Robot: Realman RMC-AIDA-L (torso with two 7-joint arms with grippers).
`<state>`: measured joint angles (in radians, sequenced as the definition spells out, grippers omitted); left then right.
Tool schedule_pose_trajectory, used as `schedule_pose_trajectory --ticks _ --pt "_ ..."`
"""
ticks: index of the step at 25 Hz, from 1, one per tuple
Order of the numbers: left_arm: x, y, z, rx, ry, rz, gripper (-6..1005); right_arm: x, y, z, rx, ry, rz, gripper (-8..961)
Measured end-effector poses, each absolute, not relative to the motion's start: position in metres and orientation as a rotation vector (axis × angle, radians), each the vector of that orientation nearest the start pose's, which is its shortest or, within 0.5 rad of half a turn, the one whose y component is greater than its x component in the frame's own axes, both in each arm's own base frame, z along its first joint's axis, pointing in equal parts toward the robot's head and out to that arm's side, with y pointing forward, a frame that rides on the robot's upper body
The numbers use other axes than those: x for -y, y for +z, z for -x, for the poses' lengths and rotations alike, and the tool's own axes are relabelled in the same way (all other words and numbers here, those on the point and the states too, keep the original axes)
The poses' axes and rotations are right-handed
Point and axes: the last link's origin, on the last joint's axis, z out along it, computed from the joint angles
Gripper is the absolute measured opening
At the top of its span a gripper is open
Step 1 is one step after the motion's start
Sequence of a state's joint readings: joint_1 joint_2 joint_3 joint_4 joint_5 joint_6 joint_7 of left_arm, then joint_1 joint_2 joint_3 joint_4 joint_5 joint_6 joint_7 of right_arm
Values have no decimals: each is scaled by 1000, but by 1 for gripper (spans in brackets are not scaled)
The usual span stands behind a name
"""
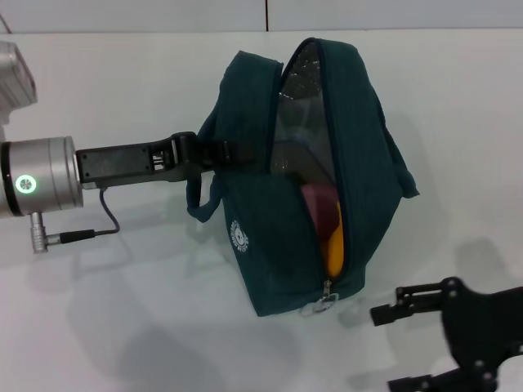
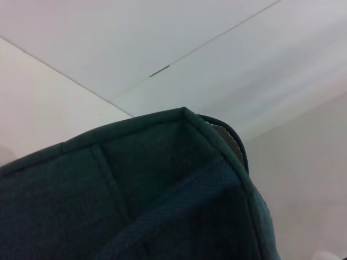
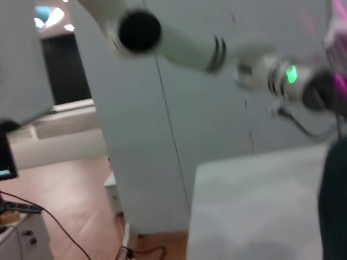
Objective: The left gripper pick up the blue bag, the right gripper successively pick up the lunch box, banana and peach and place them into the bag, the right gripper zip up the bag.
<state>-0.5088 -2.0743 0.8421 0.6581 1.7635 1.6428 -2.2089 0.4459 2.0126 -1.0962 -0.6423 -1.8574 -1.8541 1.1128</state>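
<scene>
left gripper (image 1: 214,153) is clamped on the side of the blue bag (image 1: 270,245), holding it upright on the table (image 1: 122,327). bag unzipped; banana (image 1: 333,245) and peach (image 1: 317,202) inside. right gripper (image 1: 392,347) sits near the zipper pull (image 1: 320,306), fingers spread, empty.

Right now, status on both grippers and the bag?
Left gripper shut on blue bag's side. Right gripper open, empty, beside bag. Bag unzipped; banana and something pink inside. Nothing blocking zipper pull.

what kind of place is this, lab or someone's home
Most likely a robotics lab or test room, not a home: a bare white tabletop holding only the staged dark teal fabric bag, plain pale wall panels, and loose black cables on the wood-coloured floor.
</scene>
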Motion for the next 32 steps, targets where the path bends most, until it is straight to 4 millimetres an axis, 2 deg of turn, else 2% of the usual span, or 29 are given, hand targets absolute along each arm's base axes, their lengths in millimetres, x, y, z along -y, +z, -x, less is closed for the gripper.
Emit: schedule_pose_trajectory --ticks 3,8,26,32 --pt "-322 -1 231 1748 -1059 2525 34 -260 -37 -257 -193 754 3198 760" --pt "-322 -1 231 1747 -1061 2526 34 -262 -47 -258 -234 727 3201 760" --pt "-324 -1 230 1744 -1060 2527 33 -273 -52 -261 -296 708 3106 754" --pt "-324 -1 229 1742 -1059 2530 34 -276 -55 -256 -307 738 3089 754"
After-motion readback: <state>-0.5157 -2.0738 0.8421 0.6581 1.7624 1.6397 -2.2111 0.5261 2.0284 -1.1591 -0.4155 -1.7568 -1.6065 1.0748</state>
